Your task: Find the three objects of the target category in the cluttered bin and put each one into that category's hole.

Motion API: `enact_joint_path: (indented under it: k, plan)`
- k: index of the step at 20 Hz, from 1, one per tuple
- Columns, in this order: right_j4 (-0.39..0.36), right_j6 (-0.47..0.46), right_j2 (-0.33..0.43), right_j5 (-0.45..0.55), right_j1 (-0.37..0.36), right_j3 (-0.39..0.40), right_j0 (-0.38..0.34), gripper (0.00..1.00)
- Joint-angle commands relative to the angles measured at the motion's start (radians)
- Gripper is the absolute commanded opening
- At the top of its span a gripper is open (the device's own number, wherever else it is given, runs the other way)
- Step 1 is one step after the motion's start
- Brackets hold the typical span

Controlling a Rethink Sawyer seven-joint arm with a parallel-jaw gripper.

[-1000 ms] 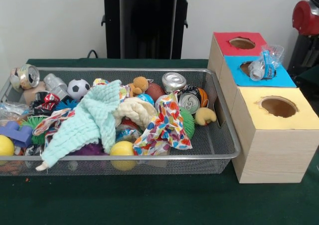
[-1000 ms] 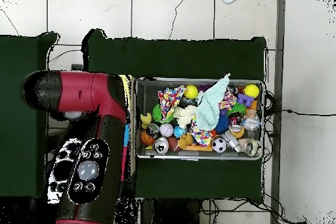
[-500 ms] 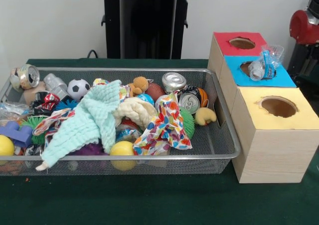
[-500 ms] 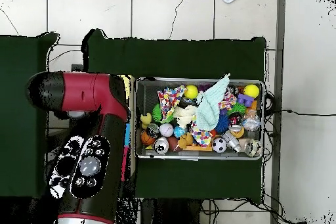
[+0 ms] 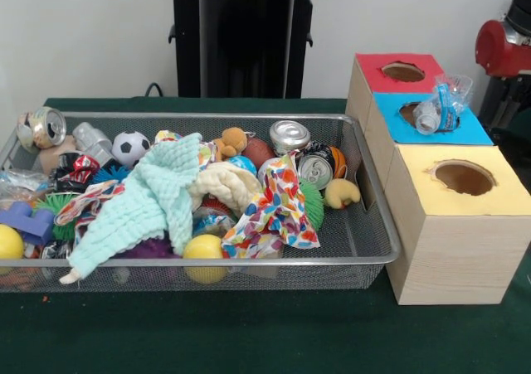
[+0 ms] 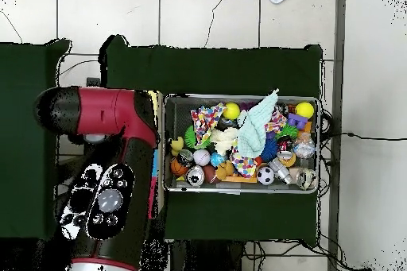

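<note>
**Claw unclear; bin full and one bottle on the blue box**

Claw state could not be told: the front view showed its dark fingers only unclearly at the right edge. The red and black arm [image 6: 107,172] filled the left of the overhead view, beside the bin's short end; in the front view a red part of it and the dark claw below showed at the upper right edge.

The green table [image 5: 249,332] carried the wire-mesh bin [image 5: 377,216], with three wooden boxes in a row just beside its right end. The yellow-topped box [image 5: 498,200] stood nearest the camera, the blue-topped box [image 5: 469,129] behind it and the red-topped box [image 5: 377,75] farthest back. Each top had one round hole: yellow hole [image 5: 463,177], blue hole [image 5: 408,111], red hole [image 5: 403,71].

Inside the bin, a mint-green knitted cloth [image 5: 149,204] lay draped over the clutter, one corner hanging over the front rim. A confetti-print cloth [image 5: 278,212] lay to its right, and a cream cloth [image 5: 228,183] sat between the two.

A crushed clear plastic bottle [image 5: 440,109] lay on the blue top, partly over the blue hole.

Smaller items in the bin:
- a soccer ball [image 5: 130,148] near the back wall
- a yellow ball [image 5: 204,247] against the front wall
- an upright silver can [image 5: 289,133] at the back
- a dark can [image 5: 315,169] just in front of it, tilted
- a dented can [image 5: 46,127] at the far left corner
- a small brown plush toy [image 5: 231,143]
</note>
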Motion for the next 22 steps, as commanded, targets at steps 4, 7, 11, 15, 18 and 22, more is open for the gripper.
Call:
enact_joint_path:
  k: [4, 7, 11, 15, 18, 22]
  plan:
    - [-0.054, 0.215, 0.004, 0.121, 0.006, 0.108, -0.024, 0.0]
    - [-0.06, 0.208, 0.0, 0.14, -0.013, 0.128, -0.025, 0.0]
    - [-0.067, 0.198, 0.001, 0.141, -0.019, 0.144, -0.027, 0.0]
    - [-0.066, 0.191, 0.006, 0.119, -0.015, 0.153, -0.033, 0.0]
    - [-0.056, 0.2, 0.011, 0.11, -0.016, 0.168, -0.036, 0.0]
    - [-0.036, 0.218, 0.022, 0.129, -0.024, 0.18, -0.038, 0.0]
